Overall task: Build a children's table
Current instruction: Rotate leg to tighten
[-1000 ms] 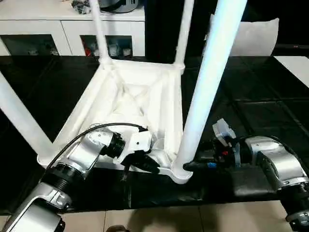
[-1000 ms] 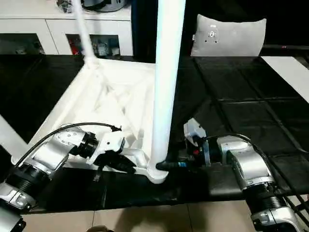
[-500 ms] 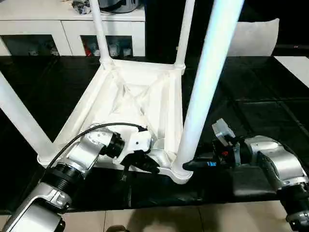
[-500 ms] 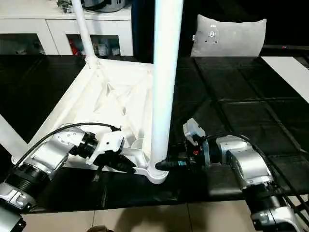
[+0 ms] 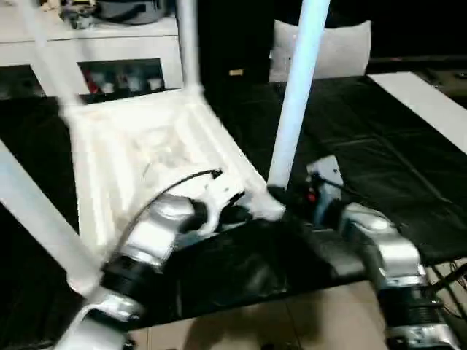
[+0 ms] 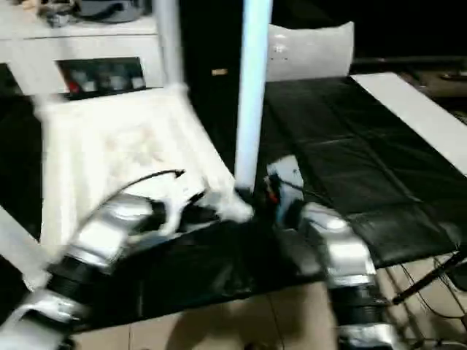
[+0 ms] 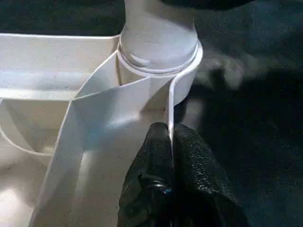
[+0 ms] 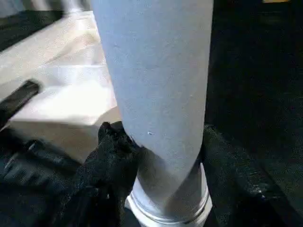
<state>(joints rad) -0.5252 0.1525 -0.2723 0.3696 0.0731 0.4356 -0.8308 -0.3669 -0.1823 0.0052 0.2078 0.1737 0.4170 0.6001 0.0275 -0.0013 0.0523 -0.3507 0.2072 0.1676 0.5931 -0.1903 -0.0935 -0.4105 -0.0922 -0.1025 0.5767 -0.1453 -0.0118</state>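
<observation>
- From the head camera, the children's table (image 5: 146, 146) lies upside down on the black surface (image 5: 379, 160). Its legs stick up. The near leg (image 5: 295, 95) stands in the corner socket (image 5: 271, 208), close to the front edge of the surface. The table could slip off that edge if it gets pushed toward the robot. A grey cushion (image 5: 332, 47) sits at the back, well apart, and a white cabinet (image 5: 95, 44) stands behind. There is open dark surface on the right side to move in.
- From the left wrist, the left pincer (image 7: 170, 142) is pressed together on the thin rim wall of the tabletop (image 7: 57, 80), just beside the socket. If it tugs hard, I think the thin plastic could bend, or the rim could slide out of the fingers (image 7: 151, 156).
- From the right wrist, the right pincer (image 8: 161, 151) wraps the leg low down, a black finger on each side, pinching it just above the socket ring. If the leg is not pushed all the way in, it could lean or pop out when the pincer lets go. The other legs stand tall nearby, so an arm that swings wide could knock them.
</observation>
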